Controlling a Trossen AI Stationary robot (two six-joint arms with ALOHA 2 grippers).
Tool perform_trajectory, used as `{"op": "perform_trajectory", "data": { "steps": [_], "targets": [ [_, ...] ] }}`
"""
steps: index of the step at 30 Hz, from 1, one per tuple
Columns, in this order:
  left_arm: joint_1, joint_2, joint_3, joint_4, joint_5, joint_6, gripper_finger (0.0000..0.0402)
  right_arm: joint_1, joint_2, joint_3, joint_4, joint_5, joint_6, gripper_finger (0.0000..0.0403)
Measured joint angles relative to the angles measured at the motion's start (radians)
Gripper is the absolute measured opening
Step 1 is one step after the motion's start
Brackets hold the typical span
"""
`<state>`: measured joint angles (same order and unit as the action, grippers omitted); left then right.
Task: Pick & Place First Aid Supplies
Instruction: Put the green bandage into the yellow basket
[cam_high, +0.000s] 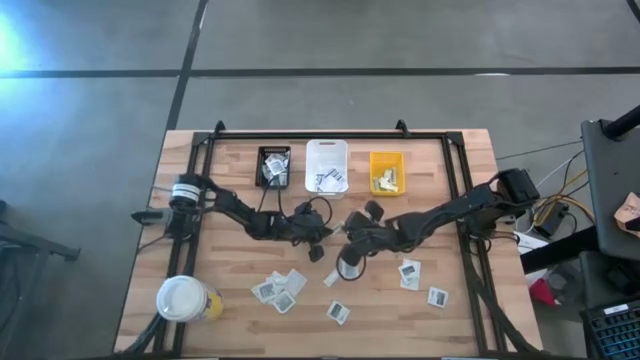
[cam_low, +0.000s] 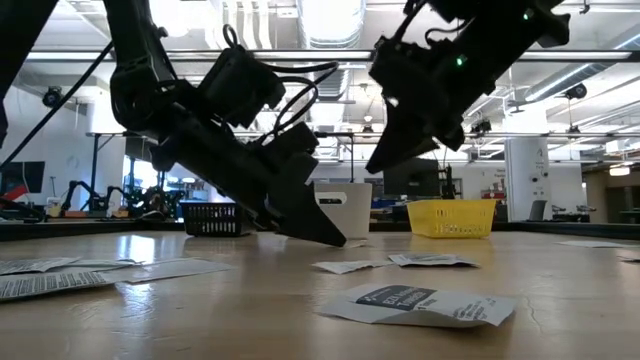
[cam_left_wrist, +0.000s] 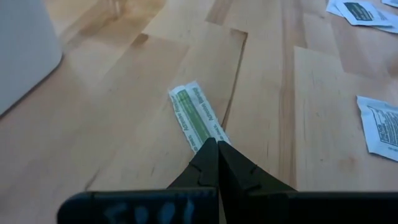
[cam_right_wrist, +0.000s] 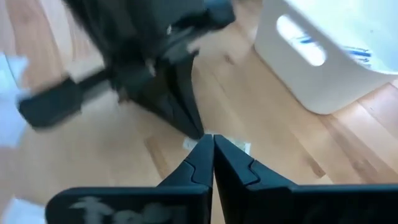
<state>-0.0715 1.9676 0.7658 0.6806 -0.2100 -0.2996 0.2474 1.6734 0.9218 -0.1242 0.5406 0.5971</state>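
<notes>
A narrow pale yellow-green strip (cam_left_wrist: 194, 112) lies flat on the wooden table at mid-table; it shows again in the right wrist view (cam_right_wrist: 244, 148). My left gripper (cam_left_wrist: 212, 144) (cam_high: 318, 252) is shut, slanting down, its tips at the strip's near end. My right gripper (cam_right_wrist: 208, 138) (cam_low: 385, 155) is shut and hangs above the table just right of the left one, touching nothing. Several white square packets (cam_high: 280, 290) lie flat near the front edge; others lie right of them (cam_high: 410, 272). My left gripper sets its shut fingertips (cam_left_wrist: 217, 155) on one end of the strip (cam_left_wrist: 208, 134), slanting down from the table's left. The fingers lie along the strip. The strip stays flat on the table. Whether any of it sits between the fingers, I cannot tell.
Black (cam_high: 273, 165), white (cam_high: 326, 165) and yellow (cam_high: 387, 172) bins stand in a row at the far edge. A white-lidded cup (cam_high: 183, 298) sits at the front left. A printed packet (cam_low: 420, 303) lies close to the low camera. A dark frame (cam_high: 330, 135) borders the table.
</notes>
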Motion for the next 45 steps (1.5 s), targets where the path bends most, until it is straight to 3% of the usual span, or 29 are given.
{"op": "perform_trajectory", "data": {
  "steps": [8,29,32,40,45],
  "targets": [
    [-0.007,-0.036,-0.003,-0.042,0.013,0.009,0.0000,-0.002,0.078,0.000,-0.001,-0.063,-0.142,0.0008],
    [-0.006,-0.064,-0.001,-0.159,0.008,0.017,0.0000,-0.041,0.081,0.000,0.001,-0.073,-0.236,0.0008],
    [-0.006,-0.065,0.000,-0.165,0.009,0.017,0.0000,-0.047,0.081,0.001,0.001,-0.076,-0.329,0.0008],
    [-0.004,-0.070,0.000,-0.181,0.048,0.068,0.0000,-0.050,0.081,0.028,0.001,-0.084,-0.784,0.0010],
    [0.001,-0.070,0.000,-0.194,0.087,0.124,0.0000,-0.063,0.116,0.041,-0.021,-0.160,-0.940,0.0031]
  ]
}}
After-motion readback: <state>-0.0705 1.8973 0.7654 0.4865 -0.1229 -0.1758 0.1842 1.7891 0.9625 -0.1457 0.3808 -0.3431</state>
